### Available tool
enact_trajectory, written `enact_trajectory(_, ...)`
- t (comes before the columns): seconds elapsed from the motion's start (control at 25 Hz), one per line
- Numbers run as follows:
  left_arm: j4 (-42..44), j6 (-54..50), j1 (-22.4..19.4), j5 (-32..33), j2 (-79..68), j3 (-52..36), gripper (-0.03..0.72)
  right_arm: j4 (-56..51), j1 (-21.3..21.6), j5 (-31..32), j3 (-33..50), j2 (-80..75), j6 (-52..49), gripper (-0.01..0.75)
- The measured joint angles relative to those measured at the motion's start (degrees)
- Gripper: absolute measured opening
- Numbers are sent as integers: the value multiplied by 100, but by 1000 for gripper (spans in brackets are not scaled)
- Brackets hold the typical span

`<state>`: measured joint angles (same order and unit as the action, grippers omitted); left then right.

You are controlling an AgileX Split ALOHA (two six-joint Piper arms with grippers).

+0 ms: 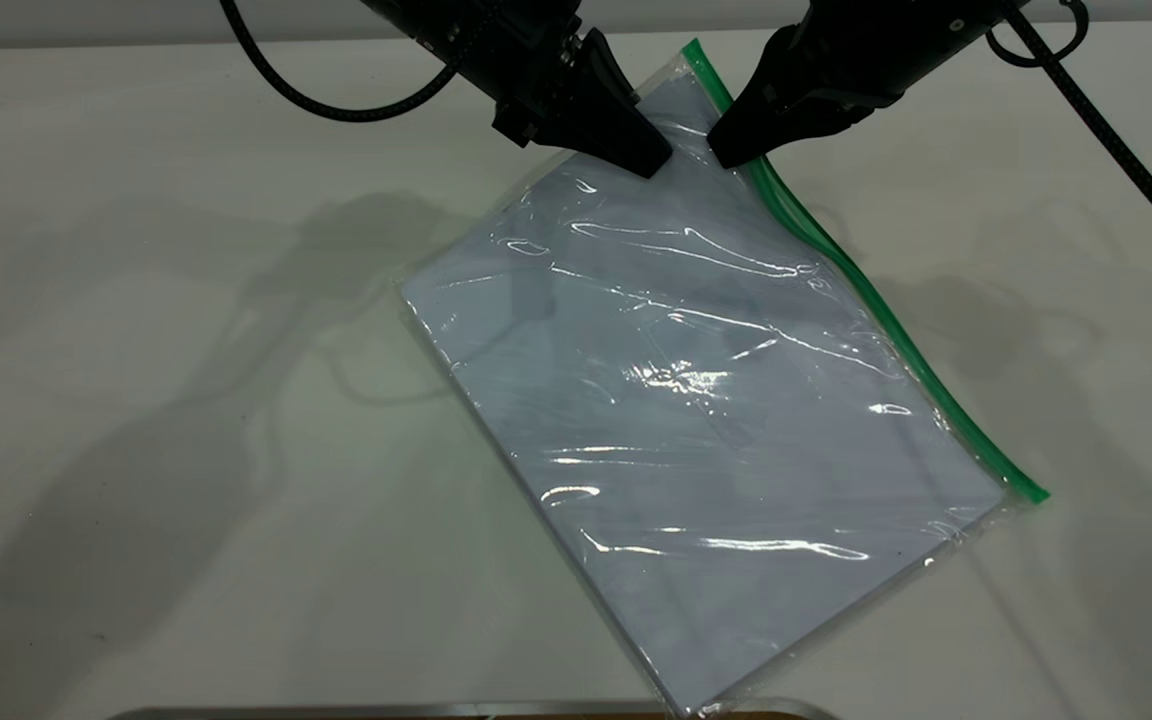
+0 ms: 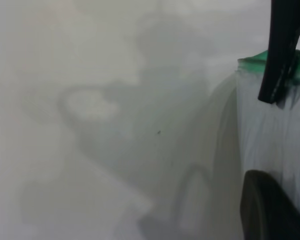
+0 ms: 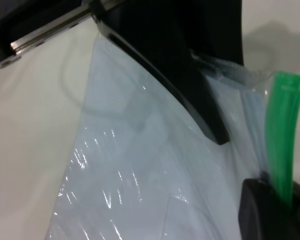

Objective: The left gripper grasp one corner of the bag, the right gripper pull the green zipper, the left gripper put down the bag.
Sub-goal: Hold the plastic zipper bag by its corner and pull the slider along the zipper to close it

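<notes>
The black left gripper with wedge-shaped pointed jaws (image 1: pixel 658 158) descends from the upper left, tips angled down and to the right, jaws apparently pressed together. The matching black right gripper (image 1: pixel 724 152) descends from the upper right, tips angled down and to the left, just beside the left gripper's. A black braided cable trails from each wrist.
</notes>
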<state>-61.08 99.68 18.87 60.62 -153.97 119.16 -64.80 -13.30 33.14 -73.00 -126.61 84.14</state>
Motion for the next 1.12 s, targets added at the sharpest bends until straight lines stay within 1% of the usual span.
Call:
enact_trajectory(0.8, -163, -145, -292, 211, -23, 0, 50, -4, -41, -24, -55, -229, -148, 33)
enact_trajectory(1.12, -249, -268, -436, 290, -23, 5, 50, 420, -47, -52, -72, -296, -482, 38)
